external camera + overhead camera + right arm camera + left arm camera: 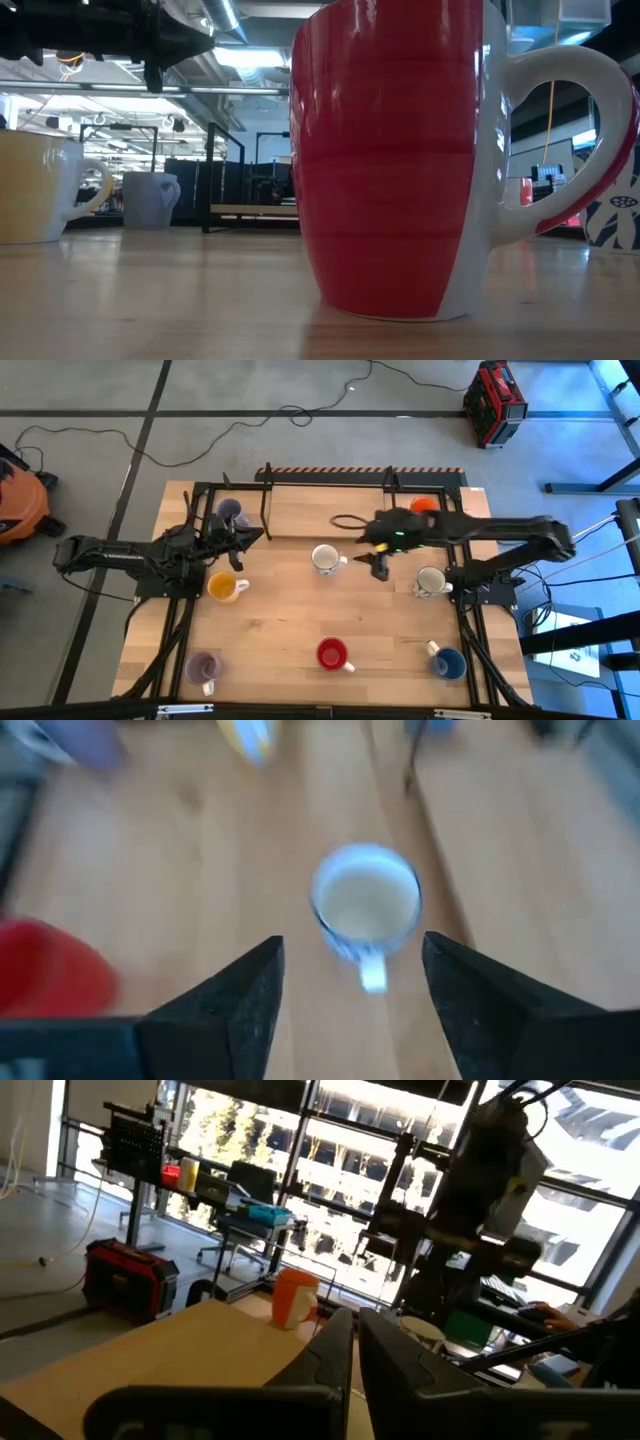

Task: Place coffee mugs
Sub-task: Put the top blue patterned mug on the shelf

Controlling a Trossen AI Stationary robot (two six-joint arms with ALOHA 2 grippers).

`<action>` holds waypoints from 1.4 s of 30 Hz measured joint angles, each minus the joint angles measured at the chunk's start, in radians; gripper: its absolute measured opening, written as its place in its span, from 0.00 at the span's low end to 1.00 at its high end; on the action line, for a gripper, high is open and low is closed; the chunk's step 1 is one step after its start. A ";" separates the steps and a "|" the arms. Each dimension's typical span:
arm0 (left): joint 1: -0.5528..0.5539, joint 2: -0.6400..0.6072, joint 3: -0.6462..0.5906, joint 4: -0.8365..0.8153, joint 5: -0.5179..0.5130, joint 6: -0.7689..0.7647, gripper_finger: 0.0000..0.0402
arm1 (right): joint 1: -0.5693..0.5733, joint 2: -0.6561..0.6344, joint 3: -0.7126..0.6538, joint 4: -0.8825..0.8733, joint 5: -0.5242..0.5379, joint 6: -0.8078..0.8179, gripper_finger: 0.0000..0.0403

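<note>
Eight mugs stand on the table (300, 610): one white mug (325, 558), one cream (430, 581), one yellow (223, 587), one orange-red (423, 506), one red (332, 654), one blue (449, 662), two pale purple (231, 512) (203, 667). The right gripper (379, 567) hangs beside the white mug, fingers wide, holding nothing. The left gripper (252, 537) is closed near the far purple mug.

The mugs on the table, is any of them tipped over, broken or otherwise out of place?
Nothing stands out. Every mug in view stands upright on the table, including the white mug, the red mug and the blue mug. No spill or breakage shows.
</note>
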State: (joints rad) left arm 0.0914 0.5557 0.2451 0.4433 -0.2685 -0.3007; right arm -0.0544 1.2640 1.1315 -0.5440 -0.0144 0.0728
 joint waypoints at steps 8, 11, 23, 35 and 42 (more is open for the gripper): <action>-0.003 0.142 0.058 0.042 0.051 -0.009 0.04 | 0.099 -0.247 -0.167 0.120 0.106 0.033 0.50; -0.003 0.224 0.161 0.039 0.054 0.050 0.04 | 0.117 -0.313 -0.268 0.216 0.110 0.064 0.49; -0.003 0.447 0.516 -0.159 0.088 0.146 0.04 | 0.113 -0.386 -0.433 0.344 0.101 0.072 0.49; -0.003 0.492 0.459 -0.191 0.145 0.096 0.04 | 0.113 -0.358 -0.426 0.347 0.101 0.053 0.49; -0.012 0.500 0.410 -0.191 0.246 0.092 0.04 | 0.113 -0.150 -0.426 0.352 0.110 0.064 0.49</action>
State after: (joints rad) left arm 0.0793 1.0558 0.6547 0.2521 -0.0227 -0.2085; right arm 0.0586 1.1143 0.7059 -0.1924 0.0959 0.1373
